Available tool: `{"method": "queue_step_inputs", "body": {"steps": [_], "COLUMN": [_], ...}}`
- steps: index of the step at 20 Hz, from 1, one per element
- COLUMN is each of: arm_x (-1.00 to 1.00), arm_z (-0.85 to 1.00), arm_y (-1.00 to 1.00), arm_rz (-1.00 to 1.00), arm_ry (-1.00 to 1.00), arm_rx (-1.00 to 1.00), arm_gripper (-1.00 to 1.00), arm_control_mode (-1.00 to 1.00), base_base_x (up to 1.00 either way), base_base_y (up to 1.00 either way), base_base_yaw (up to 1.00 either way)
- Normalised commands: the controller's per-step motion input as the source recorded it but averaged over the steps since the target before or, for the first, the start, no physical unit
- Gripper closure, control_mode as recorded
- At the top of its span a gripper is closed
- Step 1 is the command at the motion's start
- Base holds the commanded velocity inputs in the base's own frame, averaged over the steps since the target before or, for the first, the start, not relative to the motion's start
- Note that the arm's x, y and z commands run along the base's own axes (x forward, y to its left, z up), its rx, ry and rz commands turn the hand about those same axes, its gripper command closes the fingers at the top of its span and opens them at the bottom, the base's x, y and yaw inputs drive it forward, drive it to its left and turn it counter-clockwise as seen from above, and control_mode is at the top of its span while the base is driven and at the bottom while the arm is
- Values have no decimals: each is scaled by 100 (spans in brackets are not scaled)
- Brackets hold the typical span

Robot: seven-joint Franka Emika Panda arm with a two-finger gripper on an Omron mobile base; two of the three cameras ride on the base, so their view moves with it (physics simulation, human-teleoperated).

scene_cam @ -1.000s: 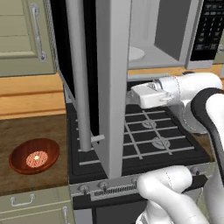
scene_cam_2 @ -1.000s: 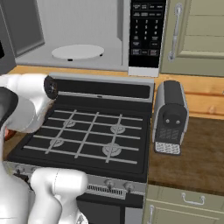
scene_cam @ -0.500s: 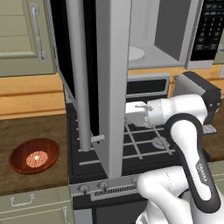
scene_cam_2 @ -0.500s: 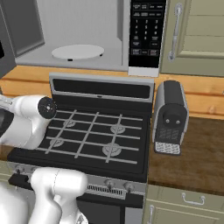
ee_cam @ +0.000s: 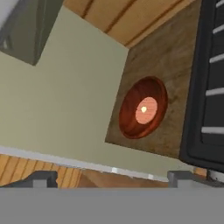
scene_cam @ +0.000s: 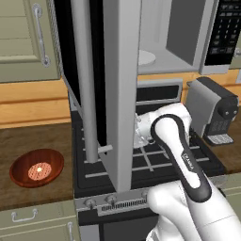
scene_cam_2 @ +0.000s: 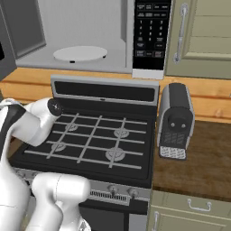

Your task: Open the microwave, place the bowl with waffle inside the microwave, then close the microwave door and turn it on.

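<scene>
Nearest, the gripper point(ee_cam: 112, 177) has its jaws wide apart, holding nothing. Beyond sits the bowl point(scene_cam: 36, 168) (waffle point(scene_cam: 38, 170) inside) on the wooden counter point(scene_cam: 28, 141), left of the stove point(scene_cam_2: 90, 144). Farther, the microwave door point(scene_cam: 101, 80) hangs open.

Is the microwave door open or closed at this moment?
Open. The microwave door is swung far out over the stove, and the grey inside of the microwave with its white turntable is uncovered.
</scene>
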Motion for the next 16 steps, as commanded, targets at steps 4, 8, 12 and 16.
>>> {"method": "queue_step_inputs", "body": {"steps": [4, 8, 12, 16], "arm_x": [64, 57, 31, 35], "arm_z": [-77, -84, -33, 0], "arm_y": [67, 62, 65, 36], "arm_rz": [15, 20, 13, -3], "arm_ry": [28, 25, 14, 0], "arm_rx": [0, 0, -1, 0], "arm_gripper": [-100, -100, -100, -100], "arm_control_mode": [-100, -100, -100, -100], "base_base_x": [0, 0, 0, 0], "base_base_y": [0, 0, 0, 0], "base_base_yaw": [0, 0, 0, 0]}}
